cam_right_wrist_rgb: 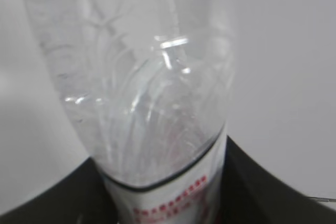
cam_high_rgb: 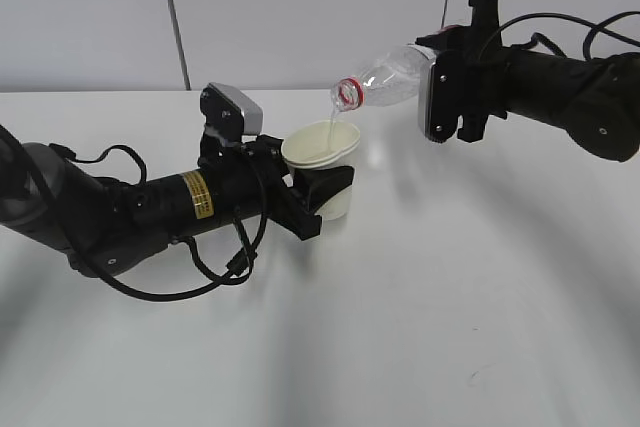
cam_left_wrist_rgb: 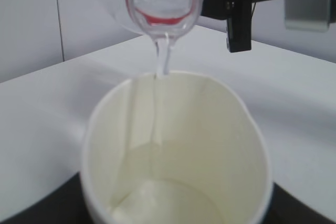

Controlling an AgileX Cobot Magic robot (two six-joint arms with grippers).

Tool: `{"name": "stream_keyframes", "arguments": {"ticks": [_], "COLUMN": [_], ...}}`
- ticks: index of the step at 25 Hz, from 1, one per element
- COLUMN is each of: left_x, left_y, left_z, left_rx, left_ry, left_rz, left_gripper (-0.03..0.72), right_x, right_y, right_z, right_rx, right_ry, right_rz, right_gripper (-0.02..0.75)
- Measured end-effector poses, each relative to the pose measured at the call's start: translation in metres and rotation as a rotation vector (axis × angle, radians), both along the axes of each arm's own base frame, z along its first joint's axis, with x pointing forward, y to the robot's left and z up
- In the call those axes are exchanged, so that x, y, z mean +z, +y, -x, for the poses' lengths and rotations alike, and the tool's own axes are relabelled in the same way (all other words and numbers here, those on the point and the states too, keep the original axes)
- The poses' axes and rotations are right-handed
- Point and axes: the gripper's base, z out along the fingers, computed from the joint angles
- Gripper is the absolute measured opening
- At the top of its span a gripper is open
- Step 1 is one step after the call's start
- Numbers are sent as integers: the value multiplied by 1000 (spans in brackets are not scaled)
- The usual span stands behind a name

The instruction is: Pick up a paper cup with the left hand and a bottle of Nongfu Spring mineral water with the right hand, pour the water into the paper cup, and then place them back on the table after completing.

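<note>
My left gripper [cam_high_rgb: 325, 190], on the arm with the yellow sticker, is shut on a white paper cup [cam_high_rgb: 323, 152] held tilted just above the table [cam_high_rgb: 450, 297]. My right gripper [cam_high_rgb: 440, 87] is shut on a clear Nongfu Spring bottle [cam_high_rgb: 385, 79] with a red neck ring, tipped mouth-down to the left over the cup. A thin stream of clear water [cam_high_rgb: 331, 127] runs from the bottle mouth into the cup. In the left wrist view the bottle mouth [cam_left_wrist_rgb: 164, 1] is above the cup rim [cam_left_wrist_rgb: 178, 77], and water [cam_left_wrist_rgb: 163, 59] pools in the cup bottom. The right wrist view shows the bottle body [cam_right_wrist_rgb: 142, 77] and its label.
The white tabletop stretches to the front and right. A pale wall [cam_high_rgb: 300, 7] with a dark vertical seam stands behind the table. Loose black cables [cam_high_rgb: 215, 262] hang from the left arm onto the table.
</note>
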Motion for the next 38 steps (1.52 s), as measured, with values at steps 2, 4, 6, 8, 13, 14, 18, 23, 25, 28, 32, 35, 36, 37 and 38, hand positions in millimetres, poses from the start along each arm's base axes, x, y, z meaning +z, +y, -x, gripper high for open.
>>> {"name": "stream_keyframes", "arguments": {"ticks": [2, 4, 6, 8, 13, 14, 18, 23, 25, 28, 32, 35, 36, 37, 38], "left_x": [0, 0, 0, 0, 0, 0, 0, 0, 0, 0, 0, 0, 0, 0, 0], "left_y": [0, 0, 0, 0, 0, 0, 0, 0, 0, 0, 0, 0, 0, 0, 0], "left_z": [0, 0, 0, 0, 0, 0, 0, 0, 0, 0, 0, 0, 0, 0, 0], "left_rx": [-1, -1, -1, -1, -1, -1, -1, -1, -1, -1, -1, 0, 1, 1, 1], "left_ry": [0, 0, 0, 0, 0, 0, 0, 0, 0, 0, 0, 0, 1, 1, 1], "left_rz": [-1, -1, -1, -1, -1, -1, -1, -1, -1, -2, -2, -1, -1, 0, 0], "left_gripper": [381, 381, 381, 380, 380, 380, 380, 380, 380, 380, 380, 380, 380, 380, 380], "right_x": [0, 0, 0, 0, 0, 0, 0, 0, 0, 0, 0, -1, 0, 0, 0], "right_y": [0, 0, 0, 0, 0, 0, 0, 0, 0, 0, 0, 0, 0, 0, 0], "right_z": [0, 0, 0, 0, 0, 0, 0, 0, 0, 0, 0, 0, 0, 0, 0], "right_rx": [0, 0, 0, 0, 0, 0, 0, -2, -3, -6, -10, -13, -16, -18, -20], "right_ry": [0, 0, 0, 0, 0, 0, 0, 3, 5, 9, 17, 24, 27, 30, 33], "right_rz": [0, 0, 0, 0, 0, 0, 0, -8, -11, -21, -39, -51, -59, -66, -73], "right_gripper": [338, 338, 338, 338, 338, 338, 338, 338, 338, 338, 338, 338, 338, 338, 338]}}
